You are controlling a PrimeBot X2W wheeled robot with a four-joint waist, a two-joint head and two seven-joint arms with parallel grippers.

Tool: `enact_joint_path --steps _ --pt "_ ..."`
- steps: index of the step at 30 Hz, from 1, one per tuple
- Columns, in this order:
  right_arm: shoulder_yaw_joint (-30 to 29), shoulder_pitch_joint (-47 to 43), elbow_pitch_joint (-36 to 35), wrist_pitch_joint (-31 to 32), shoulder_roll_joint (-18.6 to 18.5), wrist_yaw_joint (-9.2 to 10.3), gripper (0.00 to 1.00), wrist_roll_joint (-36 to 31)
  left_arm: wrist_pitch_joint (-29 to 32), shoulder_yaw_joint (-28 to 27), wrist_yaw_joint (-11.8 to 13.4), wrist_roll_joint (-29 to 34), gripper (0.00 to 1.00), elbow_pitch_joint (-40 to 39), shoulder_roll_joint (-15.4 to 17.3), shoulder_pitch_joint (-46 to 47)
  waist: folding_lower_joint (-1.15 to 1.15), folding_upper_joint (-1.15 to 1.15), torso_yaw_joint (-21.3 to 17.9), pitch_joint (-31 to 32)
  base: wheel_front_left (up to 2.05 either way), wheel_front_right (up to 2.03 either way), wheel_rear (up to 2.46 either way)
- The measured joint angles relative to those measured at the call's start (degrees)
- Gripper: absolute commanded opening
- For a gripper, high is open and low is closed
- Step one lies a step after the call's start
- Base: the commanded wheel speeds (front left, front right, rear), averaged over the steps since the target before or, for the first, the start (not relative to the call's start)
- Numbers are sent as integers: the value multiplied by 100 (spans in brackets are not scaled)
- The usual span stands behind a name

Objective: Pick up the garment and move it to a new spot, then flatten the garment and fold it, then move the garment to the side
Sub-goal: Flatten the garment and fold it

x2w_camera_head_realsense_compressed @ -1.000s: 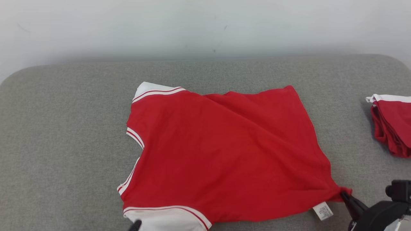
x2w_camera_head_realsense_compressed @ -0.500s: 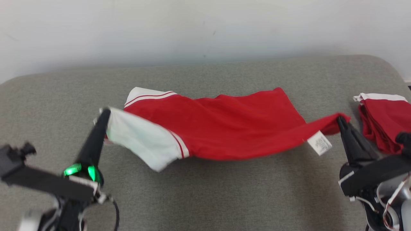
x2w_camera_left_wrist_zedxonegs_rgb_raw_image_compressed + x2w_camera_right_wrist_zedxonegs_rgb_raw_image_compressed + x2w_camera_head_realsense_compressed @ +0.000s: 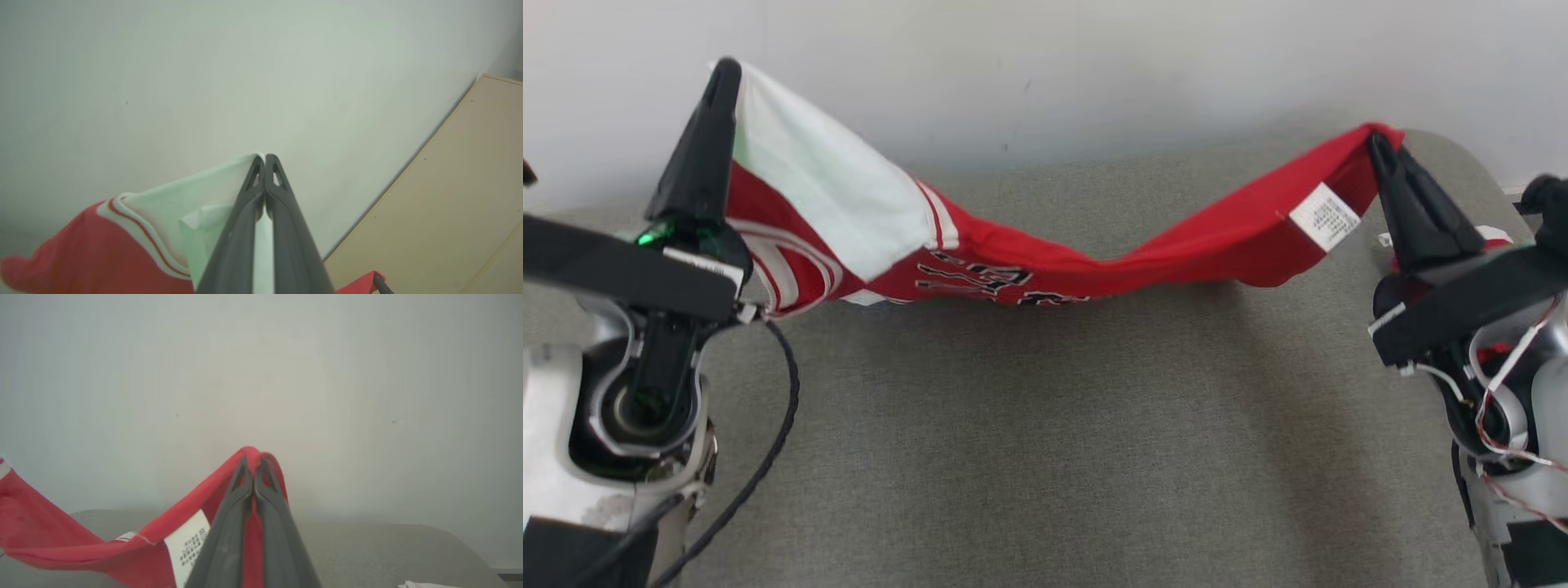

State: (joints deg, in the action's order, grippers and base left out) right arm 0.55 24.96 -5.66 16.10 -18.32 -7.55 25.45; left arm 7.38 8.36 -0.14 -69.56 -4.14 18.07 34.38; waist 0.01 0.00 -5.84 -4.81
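The garment (image 3: 1143,261) is red, with a white sleeve (image 3: 825,196) edged in red-and-white stripes (image 3: 938,219) and black-and-white lettering (image 3: 980,282). Its label (image 3: 1325,216) is white with dark print. The counter (image 3: 1045,449) is speckled grey.

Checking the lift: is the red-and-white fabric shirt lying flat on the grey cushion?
No, the red-and-white fabric shirt hangs sagging between the left gripper and right gripper.

Red-white garment (image 3: 135,245) clamped in left tool (image 3: 265,157), wall (image 3: 163,81) behind.
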Motion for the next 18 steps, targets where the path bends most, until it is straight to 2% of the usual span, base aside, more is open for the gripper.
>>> enact_joint_path --steps 7,18 --pt "180 708 214 -223 -221 0 0 -233 -48 146 -51 305 0 302 -32 860 0 0 -70 9 0 0 0" --pt "211 1397 443 -658 -353 0 0 -673 -209 323 -133 653 0 676 -181 1953 0 0 -158 86 0 0 0"
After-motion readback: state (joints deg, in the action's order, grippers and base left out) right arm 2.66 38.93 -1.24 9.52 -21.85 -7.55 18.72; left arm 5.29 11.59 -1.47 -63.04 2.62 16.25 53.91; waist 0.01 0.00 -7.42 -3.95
